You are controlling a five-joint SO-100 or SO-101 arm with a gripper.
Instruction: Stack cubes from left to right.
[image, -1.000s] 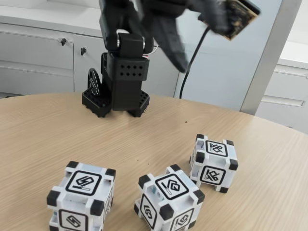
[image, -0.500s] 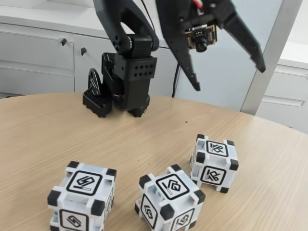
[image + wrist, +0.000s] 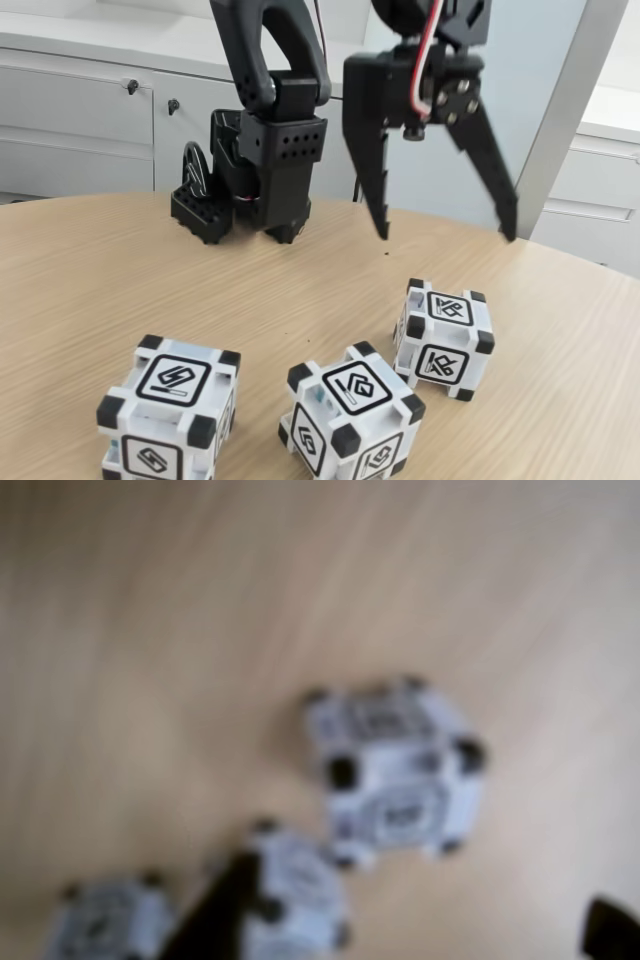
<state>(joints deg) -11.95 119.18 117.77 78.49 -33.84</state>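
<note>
Woodgrain laminate forms the round table (image 3: 120, 280), pale tan with fine straight streaks and a smooth matte finish; behind it stand grey cabinet fronts (image 3: 80, 110) with small dark knobs. Matte black plastic makes up the arm's boxy base (image 3: 255, 175), whose housing is perforated with a grid of small holes and which sits at the far edge of the table. The gripper (image 3: 447, 238) hangs in the air above the table, behind the right cube in the fixed view; its two long, tapering black fingers (image 3: 372, 160) are spread wide apart and hold nothing, with red and white wires running along the wrist above them.

Three cubes rest on the table near the front edge, close to one another: the left cube (image 3: 170, 410), the middle cube (image 3: 352, 410) and the right cube (image 3: 443, 335), the last set farther back. Each is white hard plastic with black blocks at the corners and a black-framed line glyph on each visible face. In the wrist view all three appear blurred, the right cube (image 3: 395, 770) nearest the centre, and dark finger edges (image 3: 215, 920) enter from the bottom.

Compared with half a second earlier, the gripper has come lower and turned so that the fingertips point down; the cubes have not moved.
</note>
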